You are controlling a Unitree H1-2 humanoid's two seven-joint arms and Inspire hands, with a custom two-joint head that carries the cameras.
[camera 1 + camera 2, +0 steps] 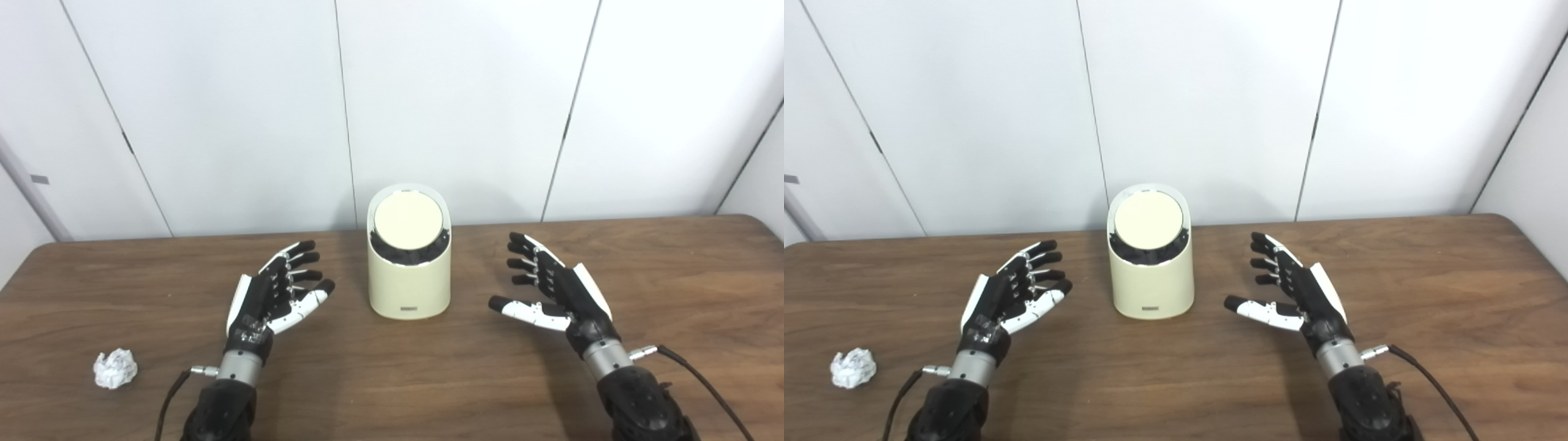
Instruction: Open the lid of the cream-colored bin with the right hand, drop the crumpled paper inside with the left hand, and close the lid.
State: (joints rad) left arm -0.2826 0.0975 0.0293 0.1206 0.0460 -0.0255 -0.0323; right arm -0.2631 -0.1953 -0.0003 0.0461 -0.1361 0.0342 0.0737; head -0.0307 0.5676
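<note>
**Both hands empty, bin untouched**

Right hand [554, 288] spread, holding nothing, at 3 o'clock of cream bin [409, 278]. Left hand [275, 291] likewise, at 9. Bin looks light, smooth, may slide; lid [408, 220] shut, press its rim. Paper ball [115, 368] at 8 o'clock: soft, pinch loosely.

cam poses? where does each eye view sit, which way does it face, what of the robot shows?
Left eye view: on the head, angled down at the table; cream-colored bin at centre; left hand, right hand and forearms show.
Right eye view: beside it, facing the same way; the bin sits left of centre.
Shared: lid closed, both hands open, crumpled paper far left, white wall panels behind.
</note>
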